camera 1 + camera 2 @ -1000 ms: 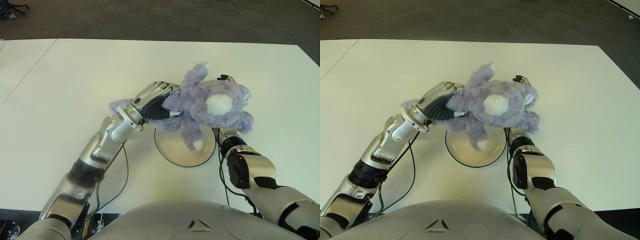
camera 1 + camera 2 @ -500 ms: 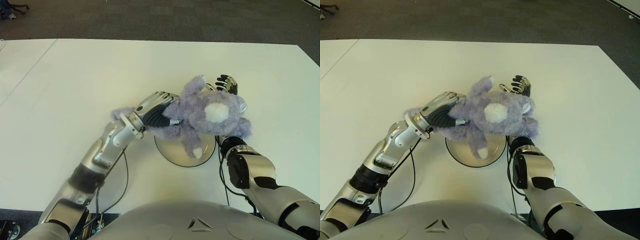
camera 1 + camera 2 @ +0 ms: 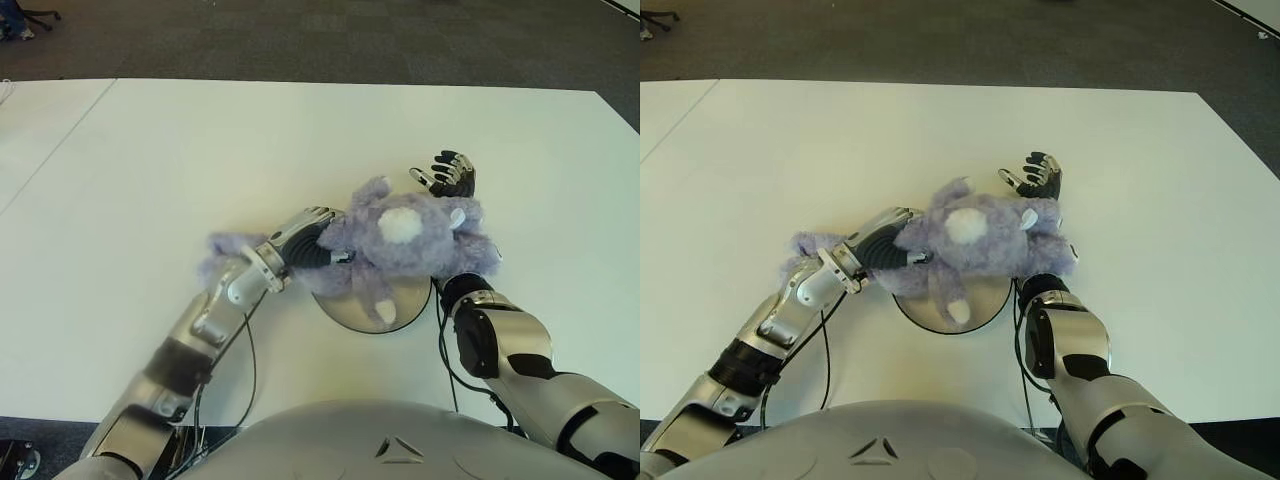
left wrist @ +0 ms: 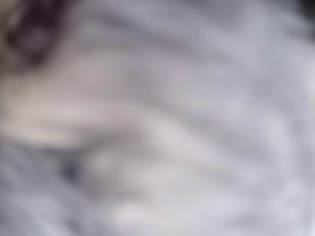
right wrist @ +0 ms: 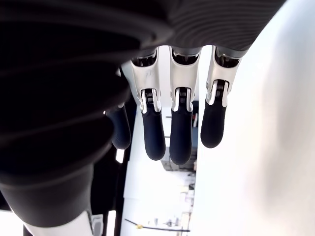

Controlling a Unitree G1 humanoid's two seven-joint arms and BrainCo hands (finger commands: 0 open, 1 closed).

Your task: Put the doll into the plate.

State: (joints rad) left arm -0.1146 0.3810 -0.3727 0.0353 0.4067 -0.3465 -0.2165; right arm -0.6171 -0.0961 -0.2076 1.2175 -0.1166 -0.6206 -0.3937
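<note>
The fluffy lavender plush doll (image 3: pixel 400 240) sprawled across the round cream plate (image 3: pixel 355 312) on the white bench (image 3: pixel 140 170), clutched at one side by the left robot hand (image 3: pixel 305 235). The right robot hand (image 3: pixel 445 172) stood just behind it, fingers spread, empty. It looked light, floppy and squashy; gripping its thick body seemed safest.

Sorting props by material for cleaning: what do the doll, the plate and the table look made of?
Doll, gripped by the left hand: soft lavender plush, shaggy pile, with white fuzzy patches. Plate: smooth, pale, dark-rimmed; ceramic or plastic, cannot tell which. Table: flat matte white top, probably laminate. The right hand shows open beyond the doll.
</note>
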